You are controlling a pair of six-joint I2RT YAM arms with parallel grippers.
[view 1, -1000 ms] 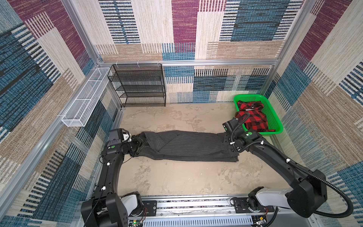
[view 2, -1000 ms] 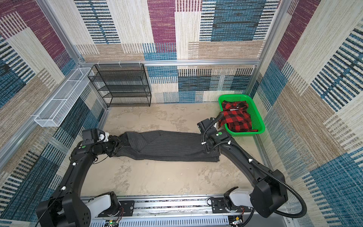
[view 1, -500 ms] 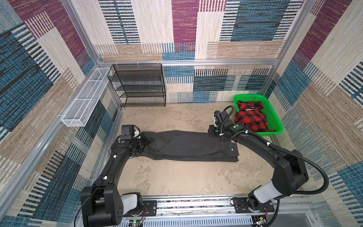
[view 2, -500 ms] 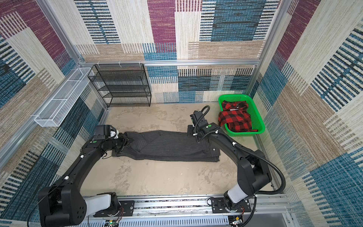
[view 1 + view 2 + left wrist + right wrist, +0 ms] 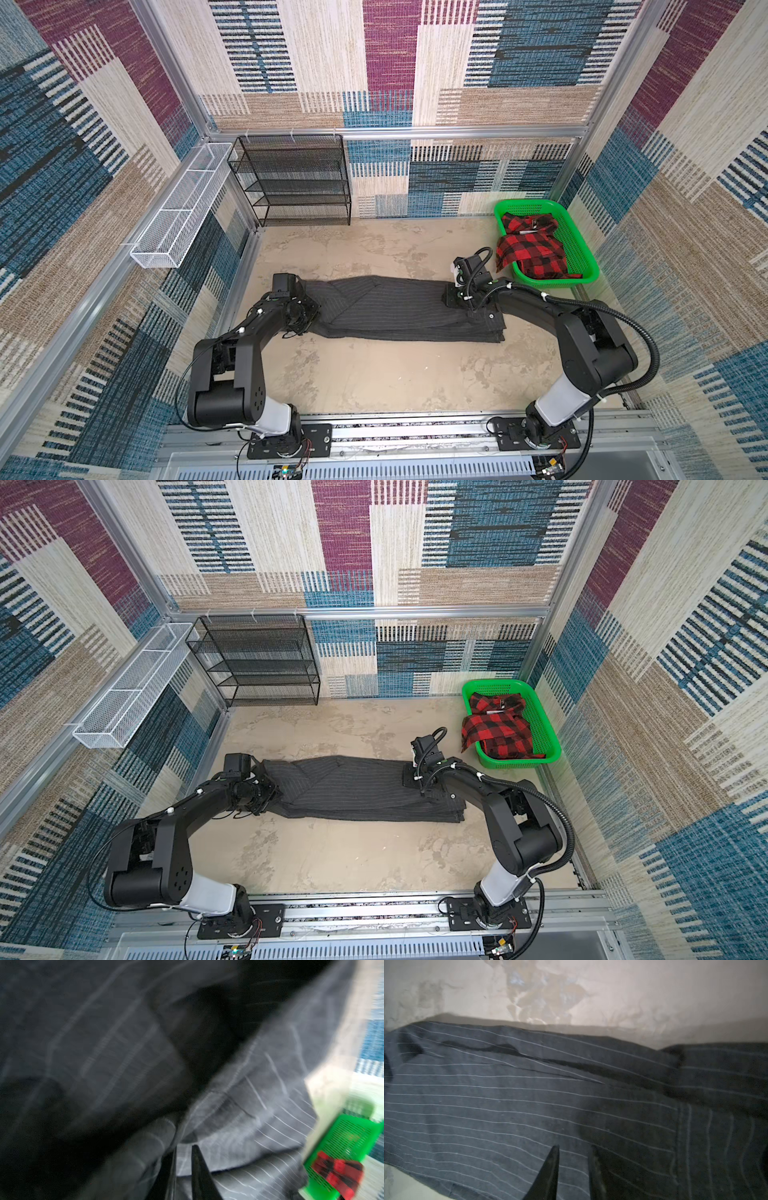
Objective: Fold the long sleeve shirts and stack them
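Note:
The dark grey pinstriped long sleeve shirt (image 5: 399, 307) (image 5: 353, 787) lies in a long folded band across the floor. My left gripper (image 5: 308, 311) (image 5: 270, 792) sits at its left end. In the blurred left wrist view its fingers (image 5: 199, 1167) stand almost together with a strip of striped cloth (image 5: 259, 1088) pinched between them. My right gripper (image 5: 451, 297) (image 5: 409, 778) is over the band's right end, jaws narrow, tips (image 5: 550, 1167) just above the cloth (image 5: 508, 1105). The red-and-black check shirt (image 5: 532, 253) (image 5: 498, 729) (image 5: 340, 1174) lies crumpled in the green basket (image 5: 582, 245) (image 5: 544, 725).
A black wire rack (image 5: 291, 183) stands against the back wall on the left. A white wire basket (image 5: 183, 208) hangs on the left wall. The green basket sits in the back right corner, close behind my right wrist. The arms' rail (image 5: 415, 432) runs along the front.
My left gripper came down onto the shirt's left end. My right gripper swung down and left along the right end. Both pairs of jaws narrowed.

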